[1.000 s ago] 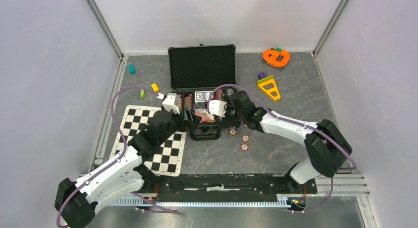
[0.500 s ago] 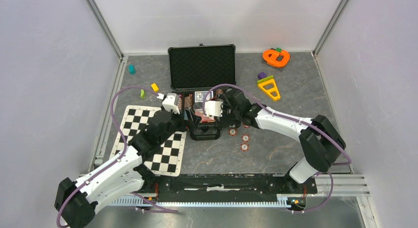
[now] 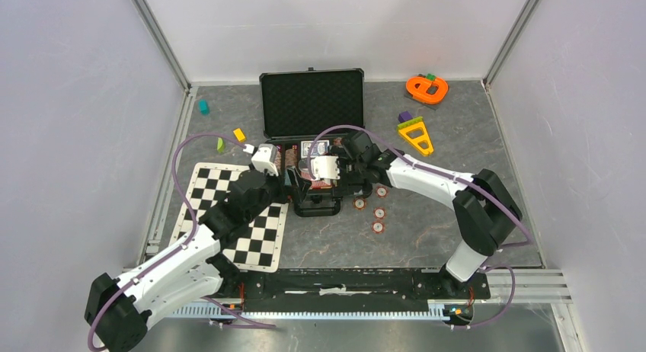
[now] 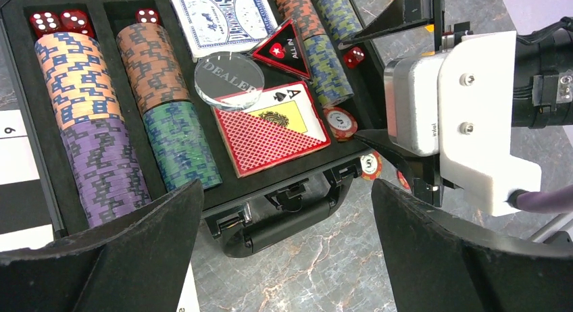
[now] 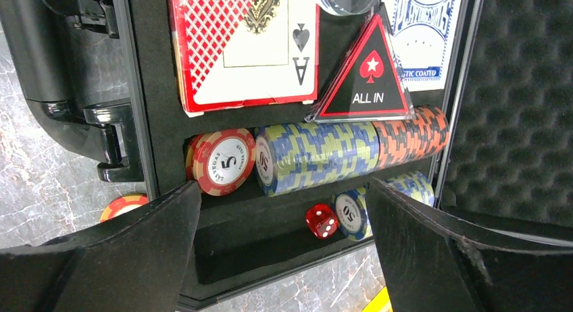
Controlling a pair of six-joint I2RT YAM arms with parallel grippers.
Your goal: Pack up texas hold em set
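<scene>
Both sets of jaws are held apart and empty above the open case [image 3: 311, 104]. A red-white chip [image 5: 223, 161], stood in its slot between the right jaws, could be knocked askew by a careless descent. Loose chips [image 3: 378, 212] lie on the tabletop [image 3: 426, 238] outside them.

Right end effector [image 4: 351, 86] over case [image 4: 230, 190] right slot; table [image 3: 426, 230] beside loose chips [image 3: 378, 212] open.

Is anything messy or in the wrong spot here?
Yes. A few red-and-white chips lie loose on the table beside the open case, not in it. Inside, one red die sits alone in a chip groove, far from the other dice.
</scene>
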